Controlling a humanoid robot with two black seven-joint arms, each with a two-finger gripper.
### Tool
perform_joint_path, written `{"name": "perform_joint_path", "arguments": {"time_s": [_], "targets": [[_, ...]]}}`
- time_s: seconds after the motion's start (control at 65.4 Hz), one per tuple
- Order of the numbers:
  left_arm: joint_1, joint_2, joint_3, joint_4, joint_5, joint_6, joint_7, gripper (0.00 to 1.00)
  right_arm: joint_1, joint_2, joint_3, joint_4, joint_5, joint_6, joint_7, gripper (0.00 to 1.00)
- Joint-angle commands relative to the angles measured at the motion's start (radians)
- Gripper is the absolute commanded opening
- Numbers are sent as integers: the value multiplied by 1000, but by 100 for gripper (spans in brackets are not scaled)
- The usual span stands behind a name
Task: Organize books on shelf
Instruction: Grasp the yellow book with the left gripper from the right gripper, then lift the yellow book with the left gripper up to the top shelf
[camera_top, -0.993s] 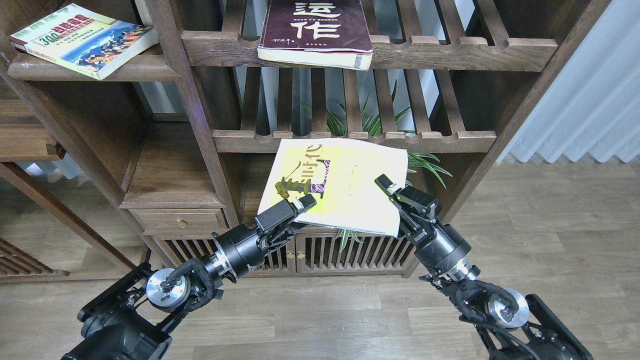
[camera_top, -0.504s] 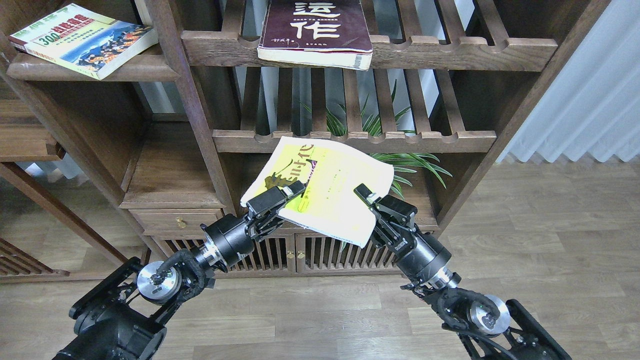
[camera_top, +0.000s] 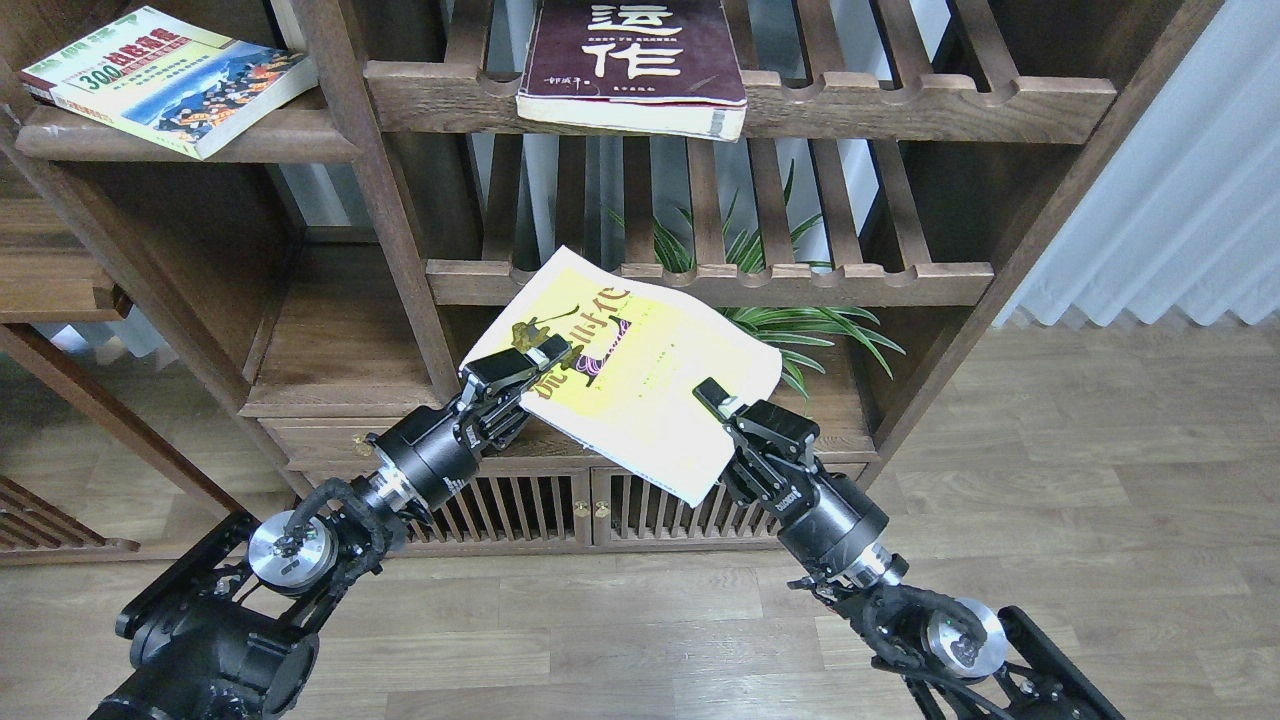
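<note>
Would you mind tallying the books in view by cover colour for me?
Maroon: 1, the maroon book lying on the top slatted shelf.
Lime-yellow: 1, the lime-yellow book held between the left tool and the right tool.
Cream: 1, the cream book on the upper-left board.
Total: 3 books.

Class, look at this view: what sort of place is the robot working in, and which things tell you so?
Probably a study or living room: a dark wooden bookcase with books, a wood-plank floor, a pale curtain and a leafy plant behind the shelves.
</note>
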Motion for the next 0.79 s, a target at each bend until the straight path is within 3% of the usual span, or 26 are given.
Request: {"name": "perform_joint_path", "arguments": {"time_s": [0.0, 0.138, 0.229, 0.367, 0.78], "targets": [[0, 0, 6, -9, 1, 0, 0, 0, 7, 14, -2, -10, -47, -8, 0, 43], [-2, 0, 21, -15, 1, 0, 0, 0, 8, 22, 0, -45, -111, -8, 0, 72], [-2, 7, 31, -34, 1, 0, 0, 0, 8, 22, 0, -69, -124, -8, 0, 83], [1, 89, 47, -74, 2, 0, 0, 1, 10, 22, 1, -98, -125, -8, 0, 90], [23, 444, 60, -196, 77, 0, 0, 1, 56, 31, 3, -247, -125, -8, 0, 93]]}}
